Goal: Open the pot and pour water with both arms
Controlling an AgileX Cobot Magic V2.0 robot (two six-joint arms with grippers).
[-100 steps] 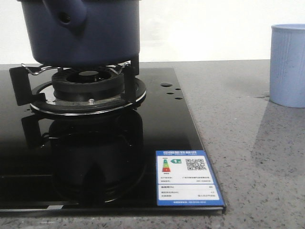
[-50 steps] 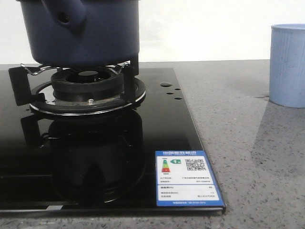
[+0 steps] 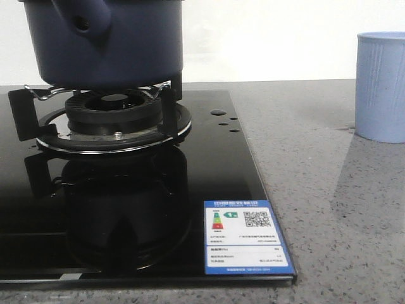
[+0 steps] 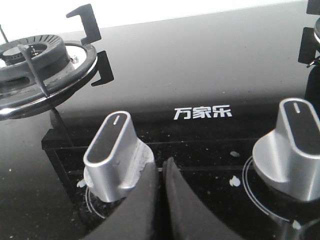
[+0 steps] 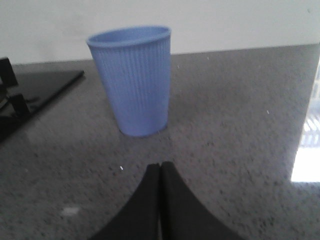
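Pot (image 3: 107, 44) sits on burner at 11 o'clock, untouched; left gripper (image 4: 161, 172) and right gripper (image 5: 160, 175) both pressed together, must part before approaching squarely.

A plain white wall (image 3: 285, 44) runs behind a grey speckled stone tabletop (image 3: 329, 209). Set into the tabletop is a glossy black glass hob (image 3: 209, 164) that mirrors what stands above it. In the right wrist view, a bright patch of light (image 5: 306, 150) glares on the stone at one edge.
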